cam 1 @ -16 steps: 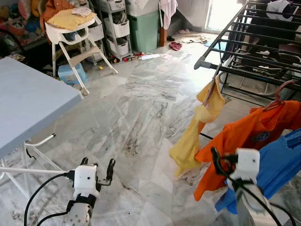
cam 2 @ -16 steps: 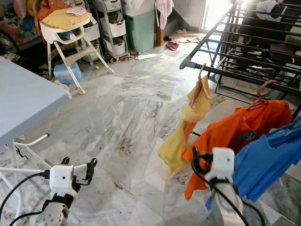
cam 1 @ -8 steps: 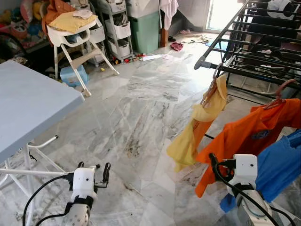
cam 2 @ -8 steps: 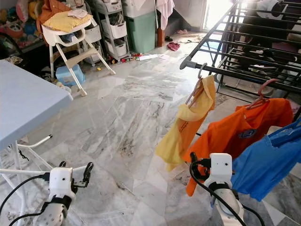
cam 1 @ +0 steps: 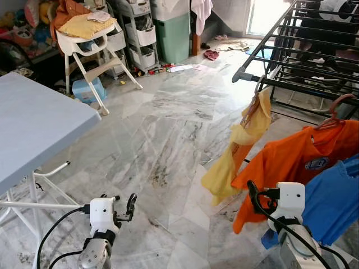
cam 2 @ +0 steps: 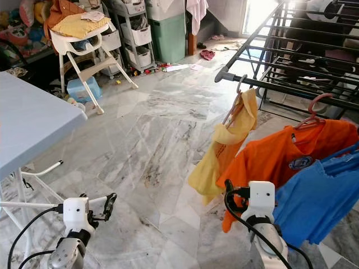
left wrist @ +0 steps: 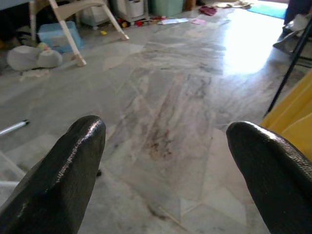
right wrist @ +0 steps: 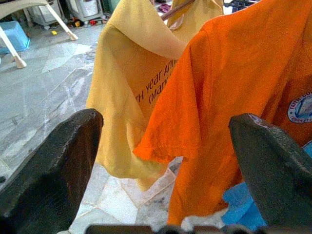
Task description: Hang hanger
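Orange shirt (cam 1: 289, 168) partly hidden behind the spread-fingered right gripper (right wrist: 165, 161).

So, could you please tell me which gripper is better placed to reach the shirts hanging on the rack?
The right gripper, probably. Its open fingers face the orange shirt and yellow shirt on the drying rack. The left gripper, also open, points at bare marble floor.

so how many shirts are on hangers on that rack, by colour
yellow shirt: 1
orange shirt: 1
blue shirt: 1
total: 3, all hanging on the drying rack
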You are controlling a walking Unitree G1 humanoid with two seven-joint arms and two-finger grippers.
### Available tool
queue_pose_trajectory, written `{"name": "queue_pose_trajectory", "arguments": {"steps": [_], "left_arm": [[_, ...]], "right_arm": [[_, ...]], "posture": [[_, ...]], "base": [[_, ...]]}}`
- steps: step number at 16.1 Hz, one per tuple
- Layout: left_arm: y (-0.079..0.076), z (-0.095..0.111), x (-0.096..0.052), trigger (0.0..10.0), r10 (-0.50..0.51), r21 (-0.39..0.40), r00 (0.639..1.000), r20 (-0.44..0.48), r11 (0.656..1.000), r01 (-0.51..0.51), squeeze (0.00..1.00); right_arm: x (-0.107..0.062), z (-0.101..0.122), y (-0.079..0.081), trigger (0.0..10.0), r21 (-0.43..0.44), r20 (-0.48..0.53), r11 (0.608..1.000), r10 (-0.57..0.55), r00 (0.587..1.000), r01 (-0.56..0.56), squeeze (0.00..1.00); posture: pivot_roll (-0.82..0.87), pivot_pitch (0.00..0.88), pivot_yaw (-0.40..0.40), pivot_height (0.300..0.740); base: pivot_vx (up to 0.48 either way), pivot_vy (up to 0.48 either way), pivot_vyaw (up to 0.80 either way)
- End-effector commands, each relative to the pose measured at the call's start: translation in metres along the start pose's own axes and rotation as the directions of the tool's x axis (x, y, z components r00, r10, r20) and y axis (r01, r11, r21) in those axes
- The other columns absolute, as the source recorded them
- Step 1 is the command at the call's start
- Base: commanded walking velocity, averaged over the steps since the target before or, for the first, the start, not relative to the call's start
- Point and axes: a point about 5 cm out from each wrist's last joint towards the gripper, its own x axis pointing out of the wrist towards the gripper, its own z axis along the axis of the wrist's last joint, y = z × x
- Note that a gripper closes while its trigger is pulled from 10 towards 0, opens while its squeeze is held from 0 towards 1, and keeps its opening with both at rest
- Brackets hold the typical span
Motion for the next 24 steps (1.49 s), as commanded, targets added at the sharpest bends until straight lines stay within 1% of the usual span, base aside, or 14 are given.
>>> {"name": "queue_pose_trajectory", "arguments": {"steps": [1,2,3,4,5,6,8,10,13,14,15,16,17,24], "left_arm": [[0.004,0.001,0.001,10.0,0.008,-0.010,1.000,0.007,1.000,-0.008,1.00],[0.003,0.002,0.002,10.0,-0.009,-0.008,1.000,0.008,1.000,0.009,1.00],[0.001,0.005,0.004,10.0,-0.035,-0.027,0.999,0.027,0.999,0.036,0.05],[0.000,0.012,0.005,0.0,-0.033,-0.030,0.997,0.063,0.999,0.034,0.00],[-0.002,0.025,0.008,0.0,-0.014,-0.052,0.993,0.118,0.998,0.020,0.00],[-0.005,0.032,0.009,0.0,-0.019,-0.049,0.990,0.142,0.998,0.027,0.00],[-0.022,0.061,0.015,0.0,-0.077,-0.007,0.967,0.242,0.997,0.081,0.00],[-0.030,0.067,0.015,0.0,-0.106,-0.005,0.959,0.261,0.994,0.111,0.00],[-0.032,0.070,0.009,0.0,-0.112,-0.004,0.963,0.246,0.993,0.116,0.00],[-0.030,0.069,0.008,0.0,-0.104,-0.001,0.967,0.234,0.994,0.107,0.00],[-0.027,0.067,0.007,0.4,-0.084,0.006,0.973,0.216,0.996,0.085,0.00],[-0.026,0.066,0.007,4.5,-0.080,0.011,0.976,0.201,0.997,0.079,0.00],[-0.025,0.065,0.008,10.0,-0.055,0.015,0.980,0.191,0.998,0.053,0.00],[-0.037,0.078,0.019,10.0,-0.064,0.049,0.977,0.201,0.997,0.056,0.00]], "right_arm": [[0.003,0.006,0.003,10.0,0.002,0.025,1.000,0.010,1.000,-0.010,1.00],[0.004,0.006,0.003,10.0,0.004,0.021,1.000,0.001,1.000,-0.001,1.00],[0.005,0.005,0.004,10.0,0.016,0.014,1.000,0.003,1.000,-0.003,0.00],[0.005,0.005,0.003,3.6,0.018,0.014,1.000,-0.001,1.000,0.001,0.00],[0.006,0.006,0.003,2.7,0.014,0.018,1.000,-0.008,1.000,0.008,0.00],[0.007,0.006,0.003,0.6,0.016,0.019,1.000,-0.008,1.000,0.008,0.00],[0.011,0.009,0.005,0.8,0.017,0.027,1.000,-0.014,1.000,0.014,0.00],[0.013,0.011,0.006,1.3,0.018,0.033,1.000,-0.012,0.999,0.012,0.00],[0.015,0.013,0.007,0.8,0.021,0.041,1.000,-0.014,0.999,0.014,0.00],[0.016,0.013,0.006,4.9,0.021,0.040,1.000,-0.017,0.999,0.016,0.00],[0.016,0.013,0.006,10.0,0.026,0.035,0.999,-0.025,0.999,0.024,0.00],[0.017,0.013,0.007,10.0,0.027,0.035,0.999,-0.027,0.999,0.026,0.00],[0.020,0.015,0.008,10.0,0.037,0.040,0.999,-0.038,0.998,0.037,0.00],[0.027,0.024,0.021,10.0,0.073,0.076,0.996,-0.051,0.996,0.046,0.00]], "posture": [[-0.14,0.000,0.096,0.740],[-0.14,0.000,0.097,0.740],[-0.14,0.000,0.097,0.740],[-0.14,0.000,0.097,0.740],[-0.14,0.000,0.097,0.740],[-0.14,0.000,0.097,0.740],[-0.14,0.000,0.096,0.740],[-0.14,0.000,0.097,0.740],[-0.14,0.000,0.099,0.740],[-0.14,0.000,0.101,0.740],[-0.14,0.000,0.102,0.740],[-0.14,0.000,0.102,0.740],[-0.14,0.000,0.103,0.740],[-0.13,0.000,0.102,0.740]], "base": [[0.000,0.000,0.00],[0.000,0.000,0.00],[0.000,0.000,0.00],[0.000,0.000,0.00],[0.000,0.000,0.00],[0.000,0.000,0.00],[0.000,0.000,0.00],[0.000,0.000,0.00],[0.000,0.000,0.00],[0.000,0.000,0.00],[0.000,0.000,0.00],[0.000,0.000,0.00],[0.000,0.000,0.00],[0.000,0.000,0.00]]}}
